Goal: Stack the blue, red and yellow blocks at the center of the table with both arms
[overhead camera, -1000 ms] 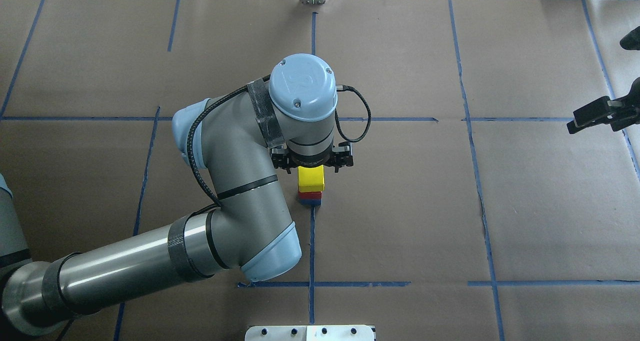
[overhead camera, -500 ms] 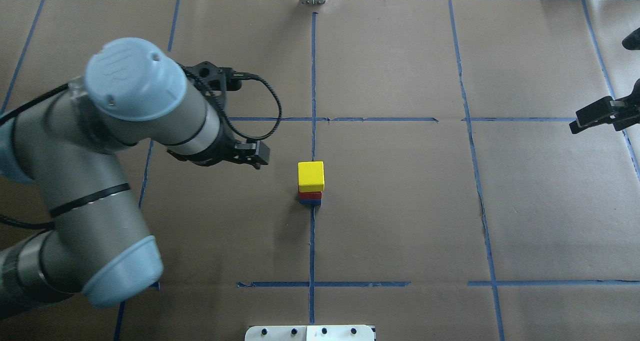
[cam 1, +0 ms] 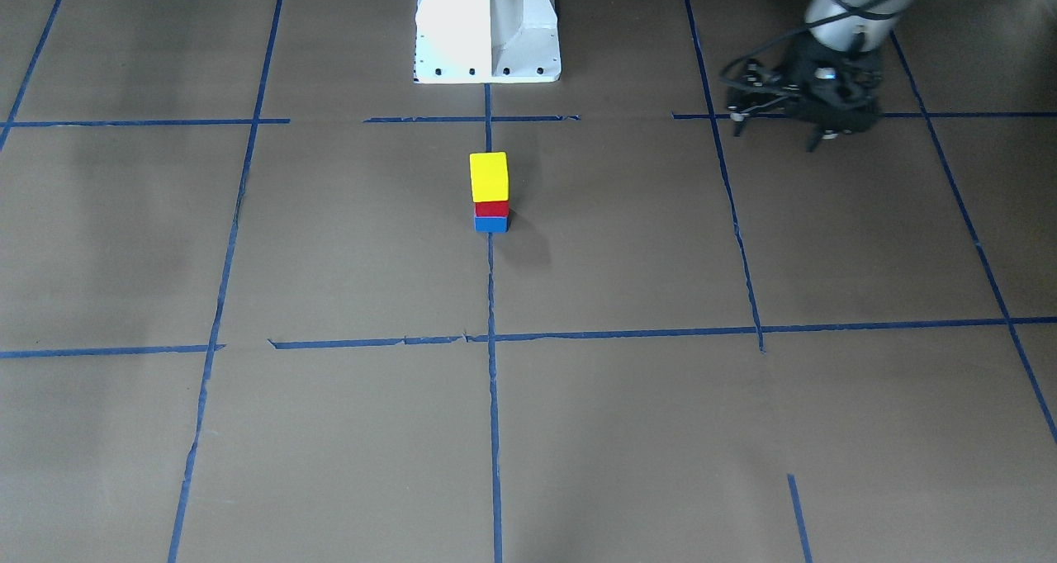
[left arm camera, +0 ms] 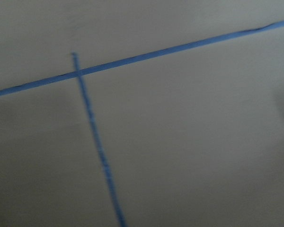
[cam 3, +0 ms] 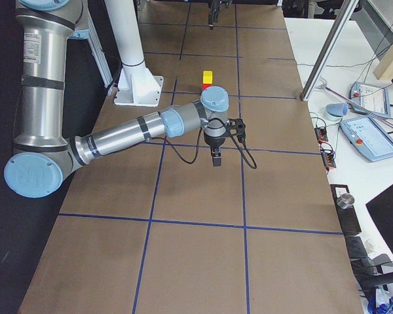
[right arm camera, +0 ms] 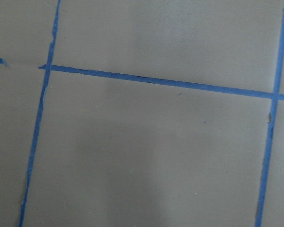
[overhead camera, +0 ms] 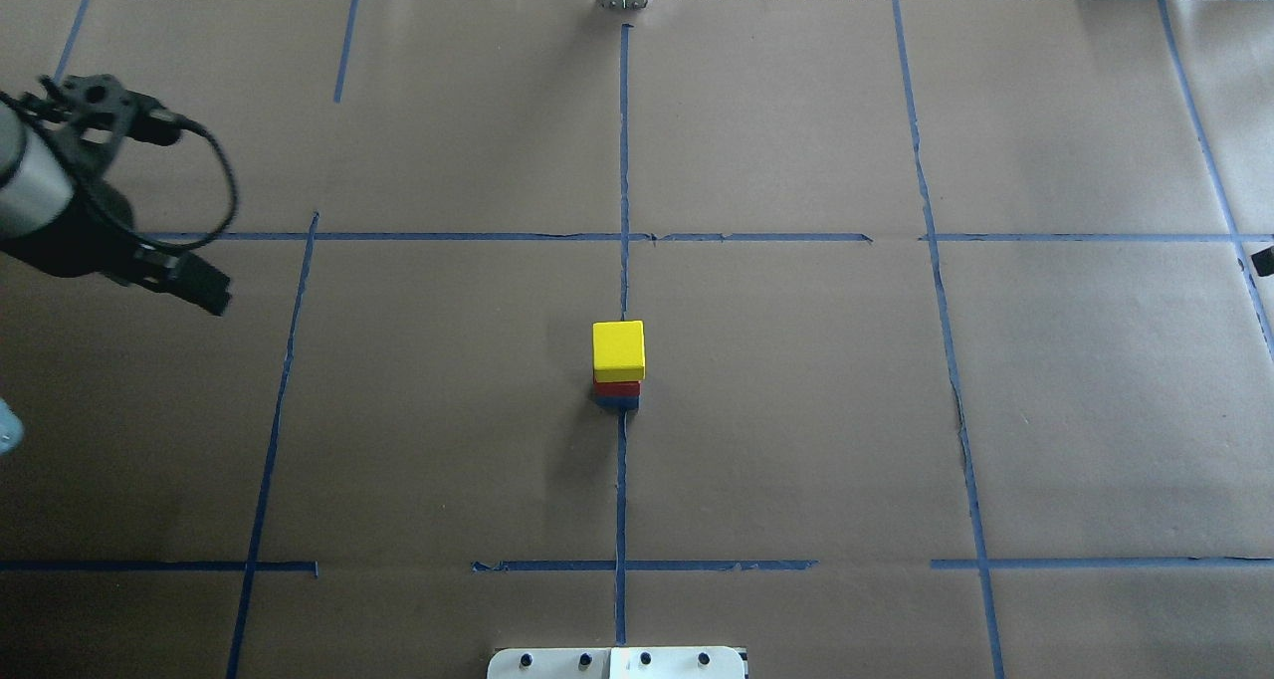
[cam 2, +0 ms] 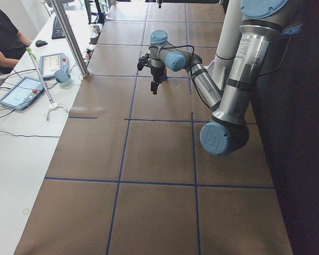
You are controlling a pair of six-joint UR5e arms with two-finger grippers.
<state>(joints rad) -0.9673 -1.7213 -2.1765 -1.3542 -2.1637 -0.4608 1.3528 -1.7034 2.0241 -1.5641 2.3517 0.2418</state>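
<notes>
The yellow block [overhead camera: 618,348] sits on the red block [overhead camera: 617,388], which sits on the blue block [overhead camera: 617,401], as one upright stack on the centre tape line. The stack also shows in the front view [cam 1: 488,177] and the right side view [cam 3: 207,78]. My left gripper [overhead camera: 189,281] is far to the left of the stack, empty, with jaws apart; it also shows in the front view [cam 1: 776,134]. My right gripper [cam 3: 216,158] hangs over bare paper, far from the stack; only a sliver shows at the overhead view's right edge [overhead camera: 1264,261], and I cannot tell its state.
Brown paper with blue tape grid lines [overhead camera: 623,161] covers the table. The white robot base [cam 1: 487,26] stands behind the stack. An operator, tablets and cables [cam 2: 21,93] lie along the table's side opposite the base. Both wrist views show only paper and tape.
My left arm has drawn back from over the stack to the far left, leaving the yellow block on top. My right gripper has slid further right, almost out of the overhead view.
</notes>
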